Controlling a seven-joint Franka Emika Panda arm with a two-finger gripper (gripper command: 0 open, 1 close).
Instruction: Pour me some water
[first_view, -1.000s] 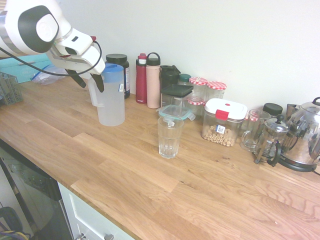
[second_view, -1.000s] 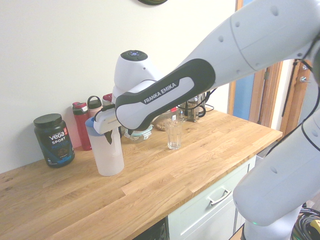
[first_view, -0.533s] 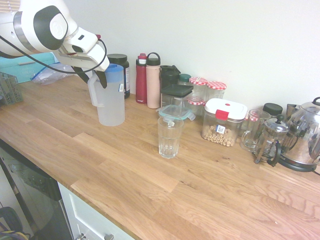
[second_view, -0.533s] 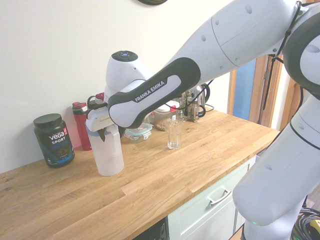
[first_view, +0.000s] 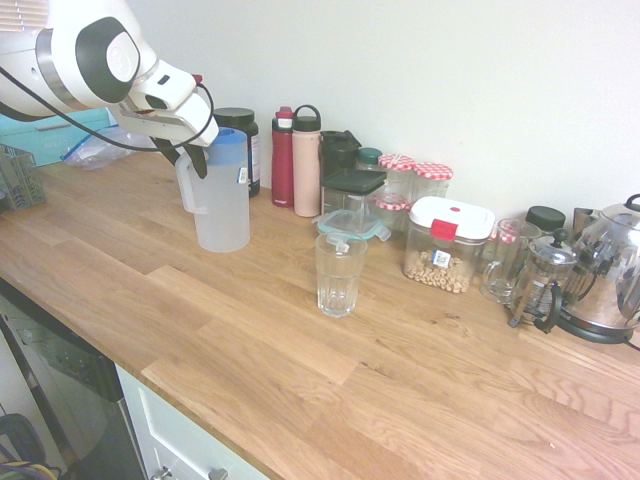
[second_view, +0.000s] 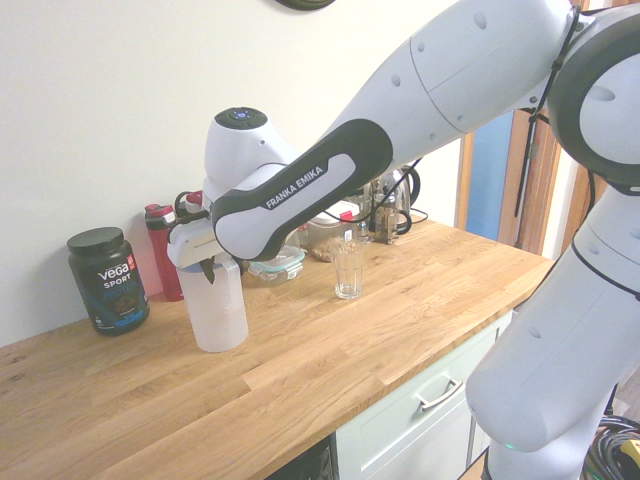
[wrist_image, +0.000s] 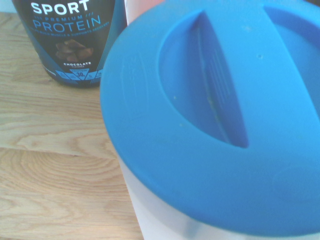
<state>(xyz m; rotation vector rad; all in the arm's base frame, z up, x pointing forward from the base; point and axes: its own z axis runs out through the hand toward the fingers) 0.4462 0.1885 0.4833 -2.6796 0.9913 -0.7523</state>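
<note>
Gripper: fingers (first_view: 198, 163) apart, at the top of the pitcher's handle; whether they touch it I cannot tell. The gripper (first_view: 184, 164) itself is above the counter (first_view: 250, 340).
Pitcher: frosted, blue lid (wrist_image: 270, 130) on, upright on the counter, nearer the back edge than the front; small printed label below the lid. The pitcher (first_view: 223, 205) has its handle on the gripper side.
Water: not distinguishable; probably inside the pitcher, though the frosted wall hides the level.
Glass: the clear ribbed glass (first_view: 340, 275) is upright, well apart from the pitcher; contents cannot be made out.
Protein tub: black tub (second_view: 108, 282), behind the pitcher, reading "VEGA SPORT", "PREMIUM PROTEIN", "CHOCOLATE".
Bottles: red bottle (first_view: 282, 160) beside pink bottle (first_view: 307, 165), along the back edge.
Cereal box: clear box (first_view: 446, 245) holding tan rings; white lid, red latch, square-coded label.
Jars: clear jars (first_view: 398, 182) with red-and-white checked lids.
Arm: the arm (second_view: 320, 180) reads "FRANKA EMIKA".
</note>
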